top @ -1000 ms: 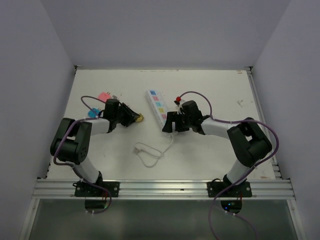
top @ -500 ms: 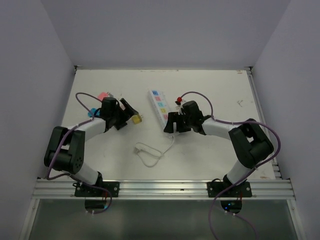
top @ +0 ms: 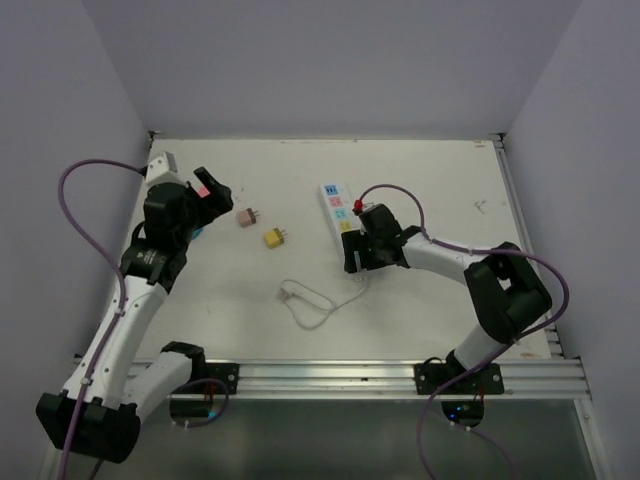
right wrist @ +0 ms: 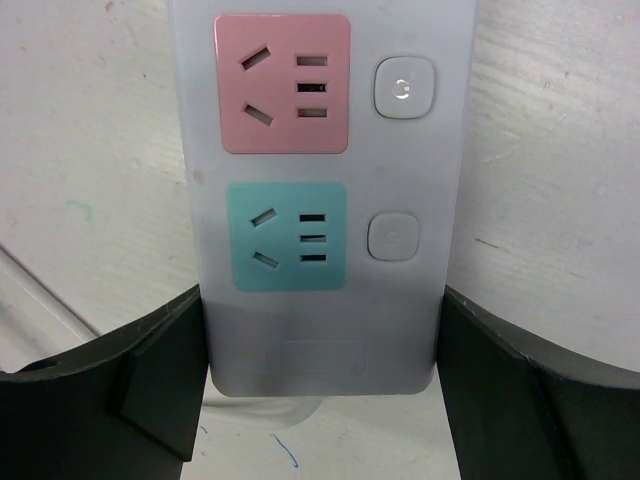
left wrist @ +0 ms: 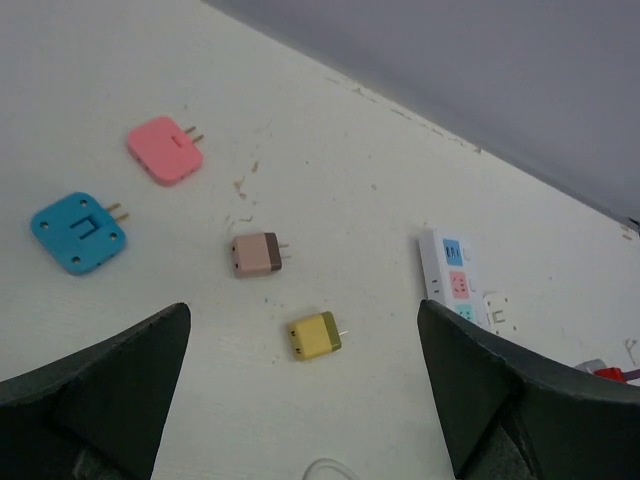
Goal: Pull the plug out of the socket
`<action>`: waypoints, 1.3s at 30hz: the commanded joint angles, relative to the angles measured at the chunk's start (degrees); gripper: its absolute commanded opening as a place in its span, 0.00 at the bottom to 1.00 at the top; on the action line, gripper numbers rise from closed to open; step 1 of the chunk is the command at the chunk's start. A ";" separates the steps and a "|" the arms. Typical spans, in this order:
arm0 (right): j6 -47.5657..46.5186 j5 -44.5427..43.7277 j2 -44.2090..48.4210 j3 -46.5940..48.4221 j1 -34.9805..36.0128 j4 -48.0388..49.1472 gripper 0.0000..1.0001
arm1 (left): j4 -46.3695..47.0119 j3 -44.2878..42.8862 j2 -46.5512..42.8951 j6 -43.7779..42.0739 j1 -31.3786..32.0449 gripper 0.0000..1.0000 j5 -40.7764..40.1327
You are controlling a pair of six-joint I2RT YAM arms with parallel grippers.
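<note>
The socket [top: 337, 209] is a long white strip with pastel outlet faces, lying mid-table; its pink and teal faces [right wrist: 287, 237] fill the right wrist view. My right gripper [top: 357, 252] [right wrist: 320, 345] is shut on the strip's near end, one finger against each long side. The yellow plug [top: 273, 237] [left wrist: 315, 335] lies loose on the table left of the socket, prongs bare. My left gripper [top: 208, 188] [left wrist: 303, 310] hangs wide open above the table, well up and left of that plug, holding nothing.
A brown plug [top: 245, 217] [left wrist: 256, 254], a pink plug [left wrist: 165, 152] and a blue plug [left wrist: 78, 232] lie loose on the left. The socket's thin white cord [top: 305, 305] loops toward the front. Walls enclose the table on three sides.
My left gripper opened and let go of the yellow plug, which now lies on the table; the arm rose and drew back to the left. The right gripper shifted the socket slightly right.
</note>
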State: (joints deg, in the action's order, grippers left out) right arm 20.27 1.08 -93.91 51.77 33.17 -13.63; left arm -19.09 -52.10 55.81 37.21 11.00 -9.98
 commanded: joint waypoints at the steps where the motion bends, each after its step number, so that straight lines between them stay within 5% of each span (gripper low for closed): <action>1: -1.55 -7.31 -1.89 1.49 3.03 -11.42 0.04 | -9.37 -6.42 -5.26 -9.51 -0.28 1.00 -7.50; 5: -1.55 -9.52 -3.03 2.90 5.32 -13.26 0.27 | -14.82 -11.53 -9.66 -13.21 -0.37 1.00 -10.67; 9: -1.46 -8.73 -2.69 3.69 6.56 -13.79 0.68 | -17.47 -16.89 -13.18 -15.59 -0.28 1.00 -12.08; 15: -0.85 -5.92 3.80 5.88 6.82 -16.43 0.97 | -19.93 -24.26 -15.03 -18.48 -0.28 1.00 -13.31; 22: -2.07 -8.81 14.61 14.05 6.74 -23.80 0.99 | -21.69 -29.73 -16.00 -19.72 -0.02 1.00 -14.89; 33: -6.90 -45.25 40.27 26.45 6.21 -32.95 0.99 | -24.33 -37.36 -16.26 -21.48 1.91 1.00 -20.25; 39: -14.10 -54.25 54.59 26.90 6.12 -30.67 0.99 | -24.68 -41.76 -15.73 -23.50 3.14 0.99 -23.42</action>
State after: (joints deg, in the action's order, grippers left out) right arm 11.75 -44.29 -43.07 77.82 39.57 -43.31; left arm -42.98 -90.94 39.68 16.40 13.45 -30.37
